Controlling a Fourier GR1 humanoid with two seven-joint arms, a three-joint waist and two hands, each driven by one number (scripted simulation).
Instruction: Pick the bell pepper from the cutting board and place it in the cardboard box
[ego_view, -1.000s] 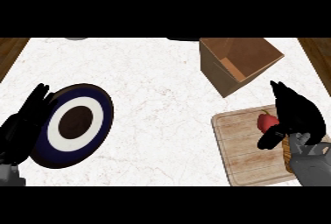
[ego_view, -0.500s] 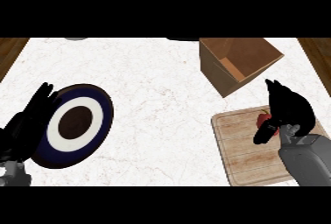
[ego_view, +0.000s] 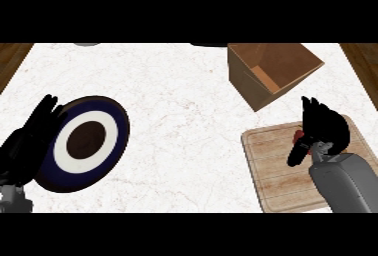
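While the cardboard box (ego_view: 273, 70) stands open with nothing visible inside, the right hand (ego_view: 323, 131) curls round the bell pepper (ego_view: 299, 138) over the cutting board (ego_view: 277, 167); the left hand (ego_view: 26, 145) rests spread.

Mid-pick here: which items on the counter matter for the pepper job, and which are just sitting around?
Job items: bell pepper, mostly hidden under the right hand; cutting board beneath it; cardboard box open beyond the board.

Just lying about: dark blue and white plate, with the left hand resting open beside it.
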